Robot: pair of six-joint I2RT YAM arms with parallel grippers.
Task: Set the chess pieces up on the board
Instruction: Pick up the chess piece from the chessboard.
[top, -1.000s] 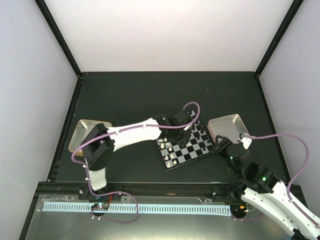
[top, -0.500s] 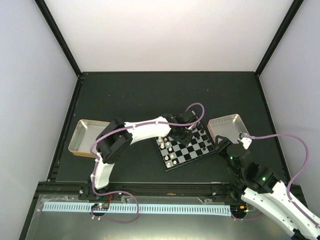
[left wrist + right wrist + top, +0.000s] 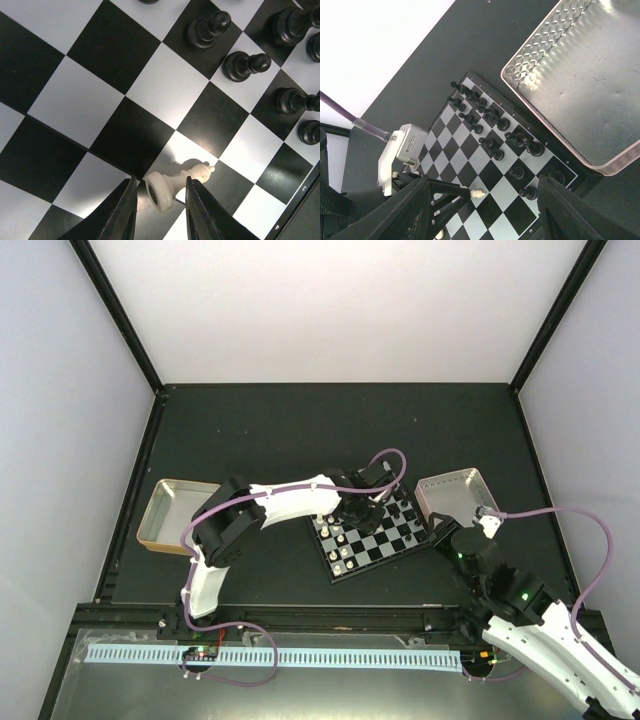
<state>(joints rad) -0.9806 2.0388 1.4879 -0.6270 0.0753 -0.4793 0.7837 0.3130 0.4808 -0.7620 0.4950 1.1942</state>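
Observation:
The board (image 3: pixel 378 538) lies tilted at mid-table. Black chess pieces (image 3: pixel 405 508) stand along its far-right side and white ones (image 3: pixel 340 548) on its near-left side. My left gripper (image 3: pixel 352 512) is low over the board's middle. In the left wrist view, the left gripper (image 3: pixel 161 202) is open, and a white piece (image 3: pixel 175 184) lies on its side between the fingers, base towards the camera. Black pieces (image 3: pixel 240 65) stand beyond it. The fallen white piece (image 3: pixel 478 193) also shows in the right wrist view. My right gripper (image 3: pixel 448 532) is open and empty, off the board's right corner.
An empty metal tray (image 3: pixel 455 496) sits right of the board, close to my right gripper; it also shows in the right wrist view (image 3: pixel 580 85). A shallow pinkish tray (image 3: pixel 172 512) lies at the far left. The left arm's purple cable (image 3: pixel 395 465) loops over the board's far edge.
My left gripper has shifted only slightly over the board's middle, and the left arm's elbow has swung up and right. The right arm has hardly moved.

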